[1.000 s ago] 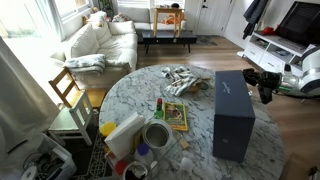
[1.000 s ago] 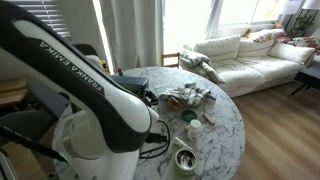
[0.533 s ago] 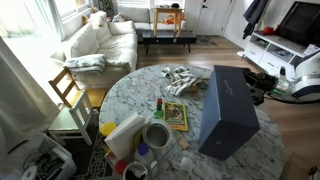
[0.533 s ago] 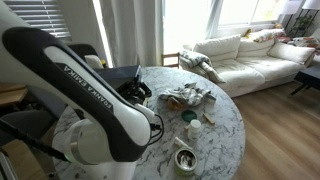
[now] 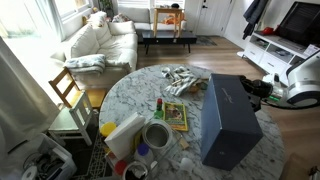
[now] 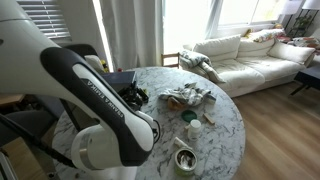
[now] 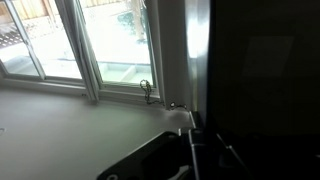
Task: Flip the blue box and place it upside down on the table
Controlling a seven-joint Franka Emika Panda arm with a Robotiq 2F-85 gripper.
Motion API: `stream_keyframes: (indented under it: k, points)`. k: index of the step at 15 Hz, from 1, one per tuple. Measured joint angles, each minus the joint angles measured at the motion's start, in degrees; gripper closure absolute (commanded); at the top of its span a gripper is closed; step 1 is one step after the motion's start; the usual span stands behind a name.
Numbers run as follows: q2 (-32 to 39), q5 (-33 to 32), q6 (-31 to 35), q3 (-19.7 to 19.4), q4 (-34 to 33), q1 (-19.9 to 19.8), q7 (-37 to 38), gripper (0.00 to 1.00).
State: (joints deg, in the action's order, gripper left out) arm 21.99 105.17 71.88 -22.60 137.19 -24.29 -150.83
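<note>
Blue box [image 5: 228,120] sits tilted at right of frame on the marble tabletop [image 5: 135,85], face with small logo upward; claw [image 5: 259,90] pressed together, pushing against the box's raised upper-right edge; colourful booklet [image 5: 176,115] lies nearby at centre.

Round counter [image 5: 128,92], white marble pattern veined in grey. Carries a blue box [image 5: 228,120] at one edge, broad plain face showing. Colourful booklet [image 5: 176,116] just beside it, crumpled striped cloth [image 5: 185,79] farther back. Round white container [image 5: 157,135] and white carton [image 5: 124,134] among small clutter nearer the camera.
</note>
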Motion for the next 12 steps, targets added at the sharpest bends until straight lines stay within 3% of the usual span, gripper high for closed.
stream_keyframes:
  k: [8, 9, 12]
  points:
    - [0.72, -5.94, 0.06, -1.55, -3.79, -0.05, 0.01, 0.05]
    - [0.72, -6.82, 0.24, -1.86, -4.18, -0.06, 0.02, 0.01]
    - [0.70, -9.30, 1.88, -2.76, -5.53, -0.07, 0.10, 0.00]
